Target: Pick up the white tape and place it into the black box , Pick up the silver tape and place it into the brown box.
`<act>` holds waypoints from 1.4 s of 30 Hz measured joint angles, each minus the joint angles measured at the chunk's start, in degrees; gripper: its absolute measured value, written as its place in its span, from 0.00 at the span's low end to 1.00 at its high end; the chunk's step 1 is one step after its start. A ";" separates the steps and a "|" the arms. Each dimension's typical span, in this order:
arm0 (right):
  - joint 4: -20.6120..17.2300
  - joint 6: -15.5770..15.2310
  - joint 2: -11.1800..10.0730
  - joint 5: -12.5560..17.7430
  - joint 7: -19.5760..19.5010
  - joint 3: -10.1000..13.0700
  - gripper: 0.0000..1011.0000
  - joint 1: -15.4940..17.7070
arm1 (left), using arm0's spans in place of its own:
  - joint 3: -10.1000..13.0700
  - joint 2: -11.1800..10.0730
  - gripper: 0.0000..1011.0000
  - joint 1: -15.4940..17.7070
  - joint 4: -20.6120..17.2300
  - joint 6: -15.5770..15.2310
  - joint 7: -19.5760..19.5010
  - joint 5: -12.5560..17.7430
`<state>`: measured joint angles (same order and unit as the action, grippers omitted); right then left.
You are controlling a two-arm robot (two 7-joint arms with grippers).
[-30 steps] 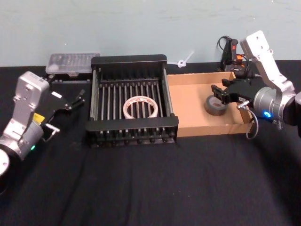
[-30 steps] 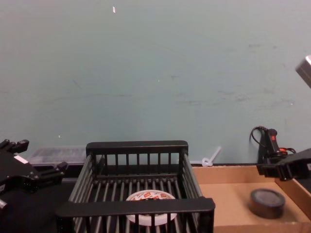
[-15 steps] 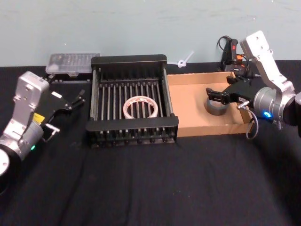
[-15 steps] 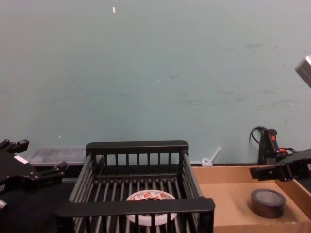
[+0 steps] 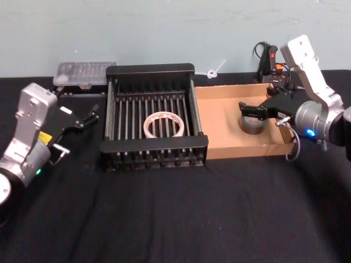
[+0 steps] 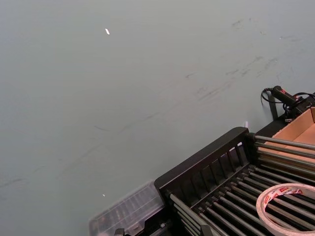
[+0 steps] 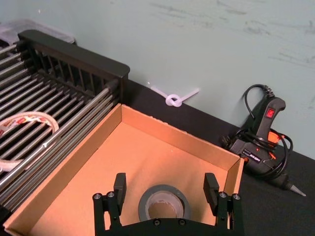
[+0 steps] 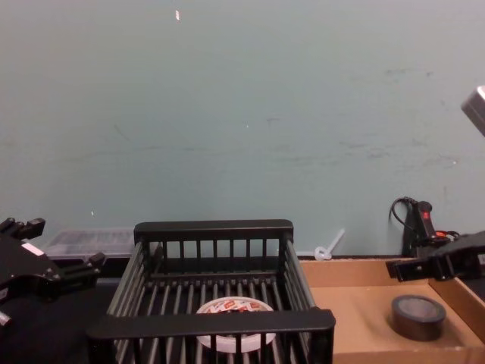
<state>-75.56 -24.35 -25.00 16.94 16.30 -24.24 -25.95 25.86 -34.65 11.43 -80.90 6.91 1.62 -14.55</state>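
Note:
The white tape (image 5: 164, 125) lies flat on the slats inside the black box (image 5: 112, 109), and shows there in the chest view as the white tape (image 8: 235, 307) too. Inside the brown box (image 5: 219, 118) the silver tape (image 5: 251, 127) rests flat on the floor near the right wall. My right gripper (image 5: 260, 103) hovers just above it, open, its fingers (image 7: 119, 187) wide on either side of the silver tape (image 7: 183, 201) without touching it. My left gripper (image 5: 90, 113) is parked left of the black box, open and holding nothing.
A clear plastic case (image 5: 85, 71) sits behind the black box at the left. A glue gun (image 5: 269, 57) with its cord lies behind the brown box, and a white looped tie (image 5: 214, 70) lies by the wall. Black cloth covers the table's front half.
My right gripper has opened and let go of the silver tape, which now lies on the brown box's floor. The left arm has not moved.

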 joint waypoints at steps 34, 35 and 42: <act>-10.24 17.90 1.85 -8.91 -8.80 5.18 0.99 16.89 | 0.00 0.00 0.99 0.00 0.00 0.00 0.00 0.00; -10.28 17.78 1.89 -8.96 -8.79 5.25 0.99 16.93 | 0.00 0.00 0.99 0.00 0.00 0.00 0.00 0.00; -10.25 17.75 1.83 -8.93 -8.70 5.19 0.99 16.84 | 0.00 0.00 0.99 0.00 0.00 0.00 0.00 0.00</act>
<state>-85.81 -6.61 -23.17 8.01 7.59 -19.05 -9.10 25.86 -34.65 11.43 -80.90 6.91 1.62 -14.55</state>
